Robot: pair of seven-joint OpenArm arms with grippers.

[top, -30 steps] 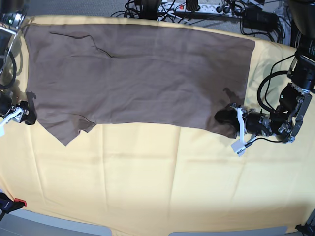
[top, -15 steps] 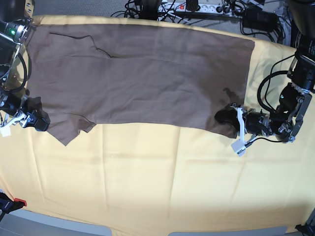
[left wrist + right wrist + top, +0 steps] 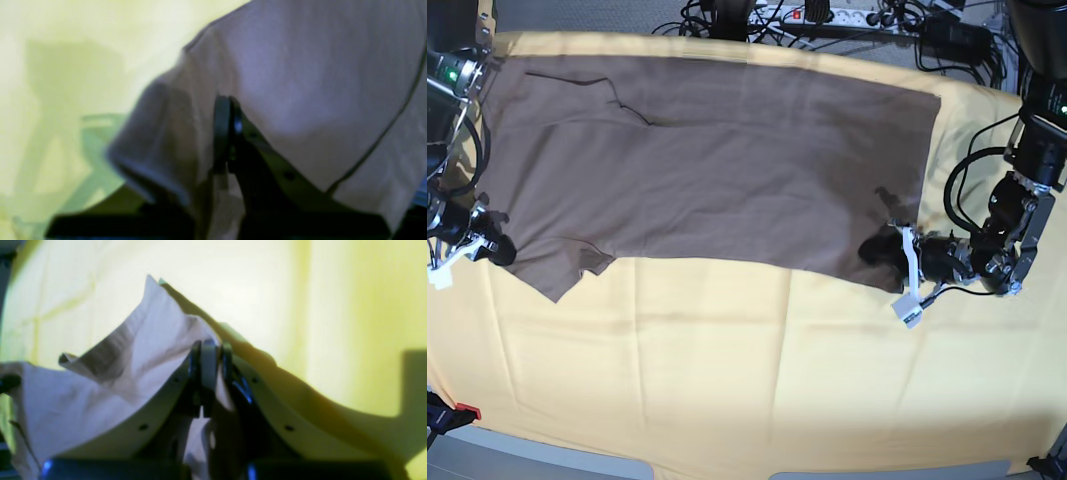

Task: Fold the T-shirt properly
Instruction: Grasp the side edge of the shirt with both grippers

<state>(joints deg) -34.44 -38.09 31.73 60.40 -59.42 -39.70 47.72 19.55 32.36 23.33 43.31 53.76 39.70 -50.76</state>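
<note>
Brown T-shirt (image 3: 717, 160) spread flat, upper frame.
I see both jaws clamped on its lower corners: left gripper (image 3: 879, 250), right gripper (image 3: 499, 250).

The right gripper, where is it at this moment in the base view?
The right gripper sits at the left edge of the base view, shut on the T-shirt near its lower sleeve corner, above the yellow cloth.

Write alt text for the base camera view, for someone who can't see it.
A brown T-shirt lies spread flat on a pale yellow cloth, with both grippers shut on its near edge. The right gripper pinches the shoulder edge at the picture's left; the left gripper grips the corner at its right. Cables run along the far edge.
</note>
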